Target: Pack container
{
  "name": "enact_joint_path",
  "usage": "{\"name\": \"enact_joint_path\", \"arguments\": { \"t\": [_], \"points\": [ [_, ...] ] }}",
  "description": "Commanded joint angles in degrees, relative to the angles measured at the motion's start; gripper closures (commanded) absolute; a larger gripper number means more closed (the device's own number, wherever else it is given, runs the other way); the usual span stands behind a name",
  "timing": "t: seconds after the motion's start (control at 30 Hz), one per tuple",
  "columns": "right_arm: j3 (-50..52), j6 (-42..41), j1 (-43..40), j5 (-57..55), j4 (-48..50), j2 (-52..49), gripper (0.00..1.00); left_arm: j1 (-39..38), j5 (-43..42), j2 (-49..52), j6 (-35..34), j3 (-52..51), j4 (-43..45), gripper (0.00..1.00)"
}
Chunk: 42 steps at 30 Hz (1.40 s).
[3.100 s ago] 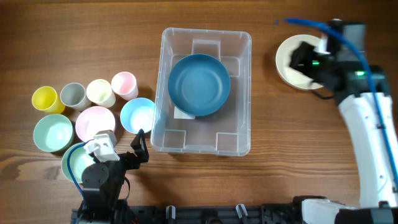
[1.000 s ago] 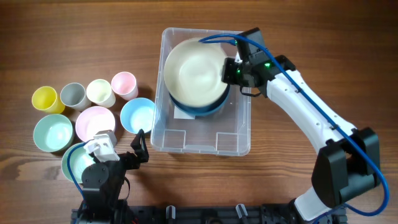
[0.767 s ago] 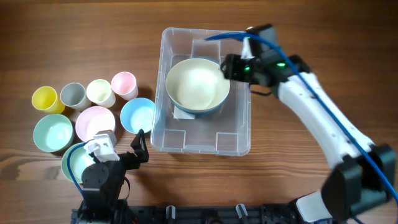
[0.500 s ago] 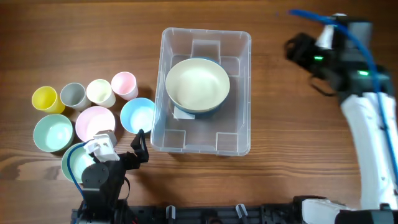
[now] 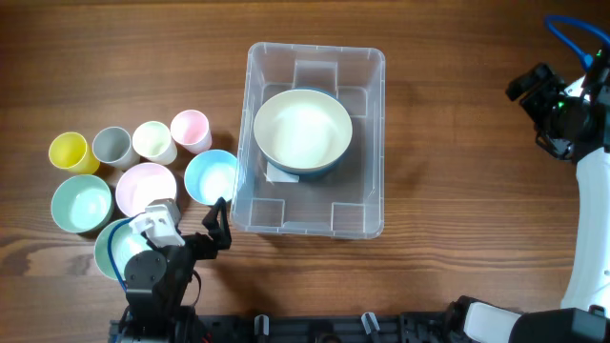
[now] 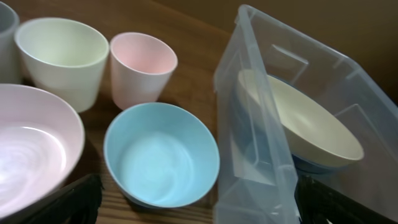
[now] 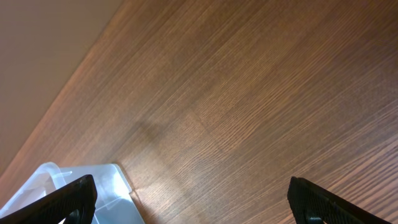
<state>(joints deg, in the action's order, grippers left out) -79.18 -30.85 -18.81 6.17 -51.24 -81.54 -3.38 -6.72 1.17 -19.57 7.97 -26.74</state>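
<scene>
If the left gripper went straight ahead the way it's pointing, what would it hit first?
Probably the light blue bowl, lying just ahead of the open left gripper; the near wall of the container sits close beside it, so depth is unclear.

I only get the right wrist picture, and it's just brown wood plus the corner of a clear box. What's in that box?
Observer: A cream bowl sits nested in a blue bowl inside the container.
Visitor: Is anything outside it?
Observer: Yes, to its left: a light blue bowl nearest the container, then a pink bowl and several cups, one of them a yellow cup.
Visitor: And the other hand, what is it doing?
Observer: The left hand is open beside the light blue bowl, holding nothing.
</scene>
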Motion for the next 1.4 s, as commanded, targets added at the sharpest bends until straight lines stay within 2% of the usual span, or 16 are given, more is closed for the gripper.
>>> {"name": "enact_joint_path", "arguments": {
  "t": [0.0, 0.13, 0.3, 0.5, 0.53, 0.6, 0.7, 0.8, 0.87, 0.93, 1.0, 1.2, 1.37],
  "points": [
    [-0.59, -0.83, 0.02, -0.17, -0.17, -0.5, 0.01, -0.26, -4.17, -0.24, -3.39, -0.02, -1.16, 0.0],
    [-0.59, -0.83, 0.02, -0.2, -0.04, -0.5, 0.01, -0.24, -0.87, -0.17, -8.33, 1.05, -1.68, 0.0],
    [-0.59, -0.83, 0.02, -0.2, -0.04, -0.5, 0.01, -0.2, 7.72, 4.46, -9.27, 8.55, -6.4, 0.0],
    [-0.59, -0.83, 0.02, -0.2, -0.02, -0.5, 0.0, 0.55, 24.0, 25.11, -9.27, 27.32, -15.28, 0.0],
    [-0.59, -0.83, 0.02, -0.2, -0.04, -0.5, 0.0, 1.14, 24.7, 27.98, -9.25, 29.66, -16.37, 0.0],
    [-0.59, -0.85, 0.02, -0.2, -0.04, -0.5, 0.01, 3.45, 22.97, 35.87, -9.22, 36.0, -17.75, 0.0],
    [-0.59, -0.85, 0.02, -0.2, -0.02, -0.52, 0.0, 4.9, 9.42, 45.11, -9.09, 42.38, -17.9, 0.0],
    [-0.59, -0.85, 0.04, -0.2, -0.04, -0.55, 0.0, 5.14, 9.81, 50.34, -6.45, 42.99, -18.16, 0.0],
    [-0.59, -0.85, 0.02, -0.2, -0.02, -0.52, 0.0, 6.43, 11.13, 52.98, -8.94, 43.01, -18.93, 0.0],
    [-0.59, -0.87, 0.02, -0.2, -0.04, -0.55, 0.0, 10.03, 12.76, 55.76, -15.43, 43.01, -21.16, 0.0],
    [-0.59, -0.85, 0.02, -0.2, -0.04, -0.55, 0.01, 15.56, 12.44, 58.1, -18.95, 43.01, -22.8, 0.0],
    [-0.59, -0.85, 0.02, -0.2, -0.04, -0.55, 0.0, 37.83, 3.06, 62.53, -19.26, 42.99, -23.96, 0.0],
    [-0.59, -0.85, 0.02, -0.2, -0.02, -0.55, 0.0, 50.84, 3.74, 65.13, -19.23, 42.99, -22.43, 0.0]
  ]
}}
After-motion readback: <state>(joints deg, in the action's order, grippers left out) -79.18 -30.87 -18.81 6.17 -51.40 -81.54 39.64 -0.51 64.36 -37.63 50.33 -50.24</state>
